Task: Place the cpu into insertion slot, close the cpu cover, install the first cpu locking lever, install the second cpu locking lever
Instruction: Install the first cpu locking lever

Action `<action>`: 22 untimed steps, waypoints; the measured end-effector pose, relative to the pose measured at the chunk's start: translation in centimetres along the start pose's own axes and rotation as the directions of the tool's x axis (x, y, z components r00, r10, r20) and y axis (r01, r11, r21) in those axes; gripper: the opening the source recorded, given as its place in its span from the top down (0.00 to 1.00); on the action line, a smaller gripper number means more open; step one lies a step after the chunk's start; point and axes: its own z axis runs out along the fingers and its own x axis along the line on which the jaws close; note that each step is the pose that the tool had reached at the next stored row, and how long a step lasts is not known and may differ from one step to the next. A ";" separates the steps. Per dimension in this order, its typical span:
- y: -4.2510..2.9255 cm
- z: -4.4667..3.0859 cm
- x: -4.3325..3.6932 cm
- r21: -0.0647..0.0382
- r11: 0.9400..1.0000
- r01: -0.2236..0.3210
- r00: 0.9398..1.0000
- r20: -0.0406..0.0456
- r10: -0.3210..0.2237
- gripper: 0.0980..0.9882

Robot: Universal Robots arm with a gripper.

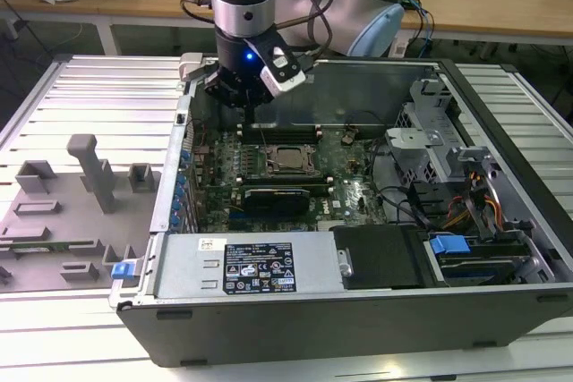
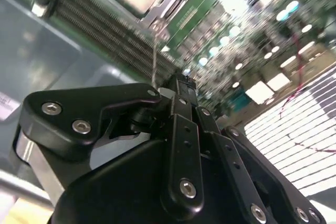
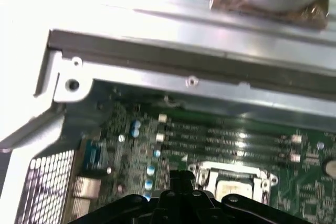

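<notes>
While hanging inside the open computer case (image 1: pixel 358 310), points the gripper (image 1: pixel 249 112) down over the green circuit board (image 1: pixel 354 190), close to the board's far edge and toward its corner on the exterior view's left. Holds the fingers (image 3: pixel 176 182) pressed together, tips meeting in both wrist views; cannot tell whether anything thin is caught between them.

Finds the cpu (image 1: pixel 291 158) seated in the insertion slot (image 1: pixel 311 160) near the middle of the board, silver top facing up. Finds the cpu cover (image 3: pixel 233 169) lying flat as a metal frame around the chip.

Finds one thin locking lever (image 2: pixel 155 56) standing up from a corner of the slot, just beside the fingertips in the second wrist view; cannot tell whether touching them.

Places the long memory slots (image 3: pixel 226 137) between the cpu and the far wall of the case. Places a long black card (image 1: pixel 277 196) just on the near side of the slot.

Sets the case on a slatted metal table (image 1: pixel 89 87), with grey fixtures (image 1: pixel 89 167) beside it toward the table's edge on the exterior view's left.
</notes>
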 end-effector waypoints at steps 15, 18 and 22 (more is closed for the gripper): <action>-0.33 0.98 -1.05 -0.036 0.999 -0.001 1.000 0.006 0.001 0.99; -0.48 1.08 -1.92 -0.036 0.999 -0.001 1.000 0.006 0.001 0.99; -0.62 1.15 -2.79 -0.036 0.999 -0.001 1.000 0.006 0.001 0.99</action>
